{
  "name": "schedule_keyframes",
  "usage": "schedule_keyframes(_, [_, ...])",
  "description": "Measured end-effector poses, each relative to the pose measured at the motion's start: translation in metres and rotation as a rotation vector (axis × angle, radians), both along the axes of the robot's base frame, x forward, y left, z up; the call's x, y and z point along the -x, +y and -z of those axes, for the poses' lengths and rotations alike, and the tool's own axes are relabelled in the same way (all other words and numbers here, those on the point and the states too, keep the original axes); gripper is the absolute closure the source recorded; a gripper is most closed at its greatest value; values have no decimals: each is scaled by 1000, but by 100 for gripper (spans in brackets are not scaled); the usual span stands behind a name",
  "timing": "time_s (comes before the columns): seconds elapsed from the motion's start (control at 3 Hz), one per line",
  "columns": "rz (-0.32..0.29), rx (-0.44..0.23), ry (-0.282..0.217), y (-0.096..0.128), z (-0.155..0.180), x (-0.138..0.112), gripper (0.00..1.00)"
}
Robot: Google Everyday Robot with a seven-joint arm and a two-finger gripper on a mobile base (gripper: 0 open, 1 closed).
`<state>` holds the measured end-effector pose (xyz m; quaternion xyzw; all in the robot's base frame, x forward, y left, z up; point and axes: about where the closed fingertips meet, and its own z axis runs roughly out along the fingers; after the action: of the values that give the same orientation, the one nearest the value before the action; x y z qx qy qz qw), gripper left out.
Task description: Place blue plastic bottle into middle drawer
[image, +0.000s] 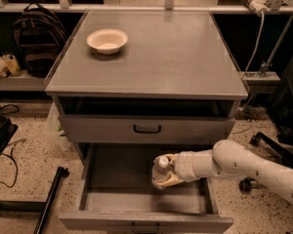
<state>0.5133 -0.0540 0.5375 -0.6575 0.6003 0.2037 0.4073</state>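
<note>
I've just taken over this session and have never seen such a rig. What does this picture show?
There is one camera view, looking down at the front of a grey cabinet. The white arm coming in from the right belongs to a mobile robot. At its end is a two-finger gripper, which is inside the open middle drawer. The gripper is shut on the blue plastic bottle, held roughly upright with its white cap on top. Whether the bottle touches the drawer floor cannot be told. The shallower drawer above is closed. A white bowl sits on the cabinet top, and a backpack stands at the far left.
</note>
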Motion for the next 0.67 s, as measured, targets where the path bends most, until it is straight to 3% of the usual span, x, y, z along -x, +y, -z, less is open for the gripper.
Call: schedule_keyframes(0.67, [12, -13, 32, 0, 54, -17, 100])
